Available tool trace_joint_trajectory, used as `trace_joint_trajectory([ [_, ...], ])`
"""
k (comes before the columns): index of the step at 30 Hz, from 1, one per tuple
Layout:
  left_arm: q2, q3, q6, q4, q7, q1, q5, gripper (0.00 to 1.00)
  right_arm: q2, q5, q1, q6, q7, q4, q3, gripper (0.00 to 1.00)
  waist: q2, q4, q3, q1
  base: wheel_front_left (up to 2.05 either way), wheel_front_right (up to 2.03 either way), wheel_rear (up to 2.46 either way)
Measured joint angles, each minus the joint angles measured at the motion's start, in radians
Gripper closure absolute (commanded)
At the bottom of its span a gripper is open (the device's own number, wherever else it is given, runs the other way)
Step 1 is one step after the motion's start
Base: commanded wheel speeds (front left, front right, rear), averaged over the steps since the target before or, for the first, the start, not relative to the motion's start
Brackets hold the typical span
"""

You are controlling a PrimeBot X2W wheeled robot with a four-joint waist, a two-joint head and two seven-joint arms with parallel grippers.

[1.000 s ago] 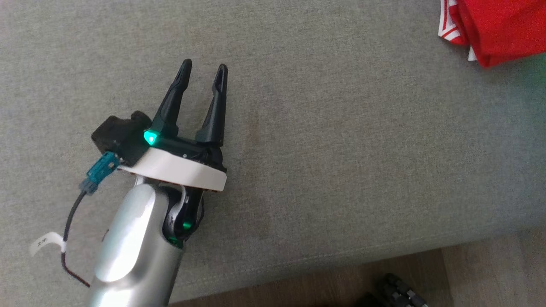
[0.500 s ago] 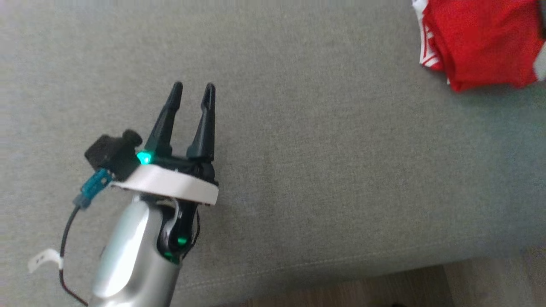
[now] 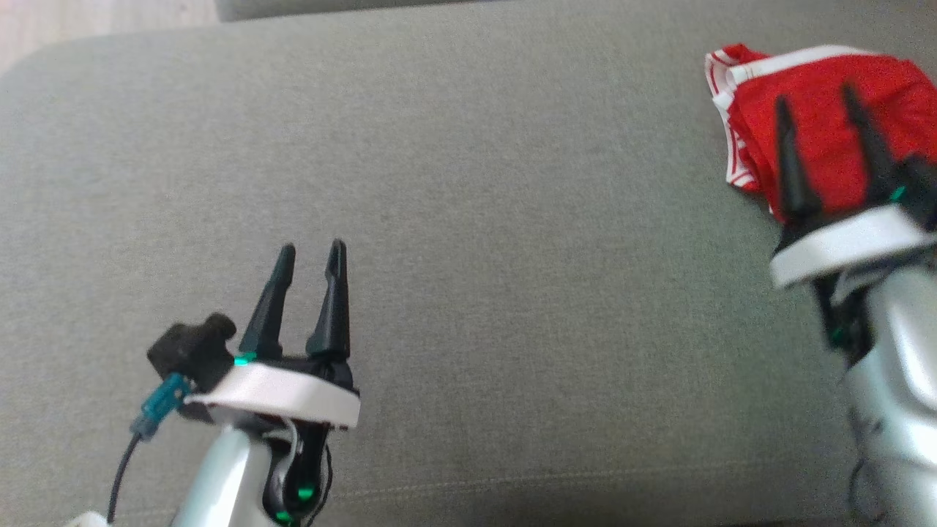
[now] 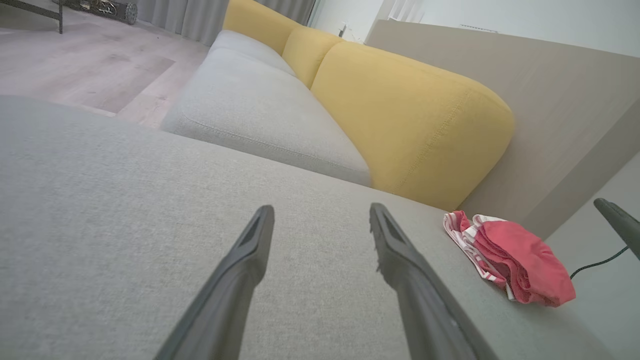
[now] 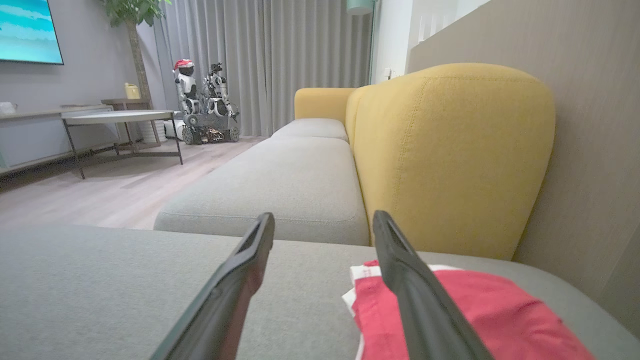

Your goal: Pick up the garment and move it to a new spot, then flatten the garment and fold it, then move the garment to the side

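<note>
A red garment with white striped trim (image 3: 820,139) lies folded at the far right of the grey cushion (image 3: 512,256). It shows as a small red packet (image 4: 515,265) in the left wrist view and just under my right fingers (image 5: 470,315) in the right wrist view. My right gripper (image 3: 816,99) is open and hangs over the garment's near part, nothing between its fingers. At the lower left my left gripper (image 3: 311,252) stands open over bare cushion, far from the garment.
A yellow backrest (image 5: 450,150) and a beige wall panel (image 4: 525,100) stand behind the garment. A second grey seat (image 5: 280,175) extends beyond. Wooden floor (image 5: 100,185), a low table (image 5: 120,117) and another robot (image 5: 205,102) lie further off.
The head camera has tilted up, so the whole picture slid down. My right gripper has come into view over the garment. The left gripper holds its open pose.
</note>
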Motion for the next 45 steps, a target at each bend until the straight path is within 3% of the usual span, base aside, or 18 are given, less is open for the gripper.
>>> trace_joint_trajectory([
  [7,0.001,0.002,0.002,0.019,0.0,0.07,0.027,0.0,0.166,-0.074,0.224,0.0,-0.018,-0.107,-0.117,0.0,0.0,0.04,-0.063,0.0,0.0,0.0,0.0],
  [14,0.001,0.013,0.001,-0.015,0.0,0.116,0.066,0.0,0.254,-0.183,0.395,0.0,-0.023,-0.202,-0.162,0.0,0.0,0.064,-0.096,0.0,0.0,0.0,0.0],
  [22,0.001,0.027,0.006,-0.036,0.0,0.135,0.077,0.0,0.274,-0.238,0.441,0.0,-0.024,-0.236,-0.155,0.0,0.0,0.063,-0.096,0.0,0.0,0.0,0.0],
  [41,0.001,0.058,0.009,-0.05,0.0,0.152,0.02,0.0,0.277,-0.225,0.448,0.0,-0.024,-0.24,-0.157,0.0,0.0,0.065,-0.098,0.0,0.0,0.0,0.0],
  [42,0.001,0.057,0.009,-0.041,0.0,0.152,0.02,1.0,0.278,-0.224,0.448,0.0,-0.023,-0.231,-0.157,1.0,0.0,0.065,-0.098,0.0,0.0,0.0,0.0],
  [45,-0.001,0.053,0.009,0.009,0.001,0.17,0.02,1.0,0.278,-0.223,0.467,0.0,-0.02,-0.184,-0.156,1.0,0.0,0.065,-0.099,0.0,0.0,0.0,0.0],
])
